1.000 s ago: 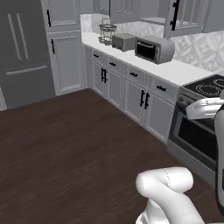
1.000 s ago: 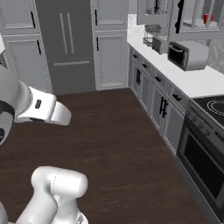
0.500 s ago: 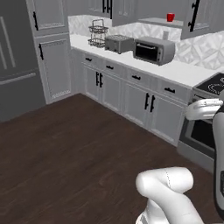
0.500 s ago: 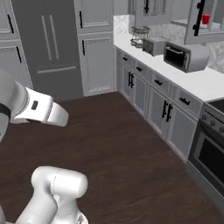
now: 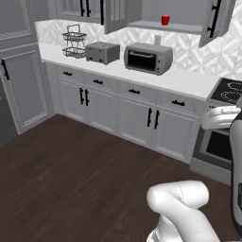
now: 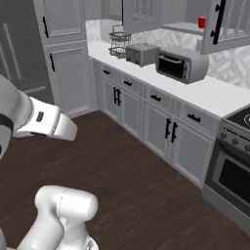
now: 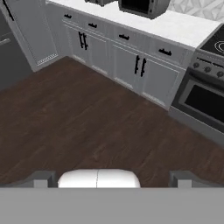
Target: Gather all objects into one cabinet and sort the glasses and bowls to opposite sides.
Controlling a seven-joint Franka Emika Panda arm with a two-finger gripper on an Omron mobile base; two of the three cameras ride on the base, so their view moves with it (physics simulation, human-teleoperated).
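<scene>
Gripper [image 7: 111, 178] jaws held wide over dark wood floor [image 7: 87, 127] | red mug [image 5: 165, 20] seen on open cabinet shelf [image 5: 142, 24] | no writing legible

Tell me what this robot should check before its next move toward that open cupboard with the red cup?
1. Gripper open and holding nothing: ok.
2. Cabinet doors standing open: ok.
3. Red mug upright on the shelf: ok.
4. Dark wood floor free between robot and counter: ok.
5. Other cups and bowls located: cannot tell.
6. Base near enough to reach the shelf: not ok, it looks too far away.
</scene>
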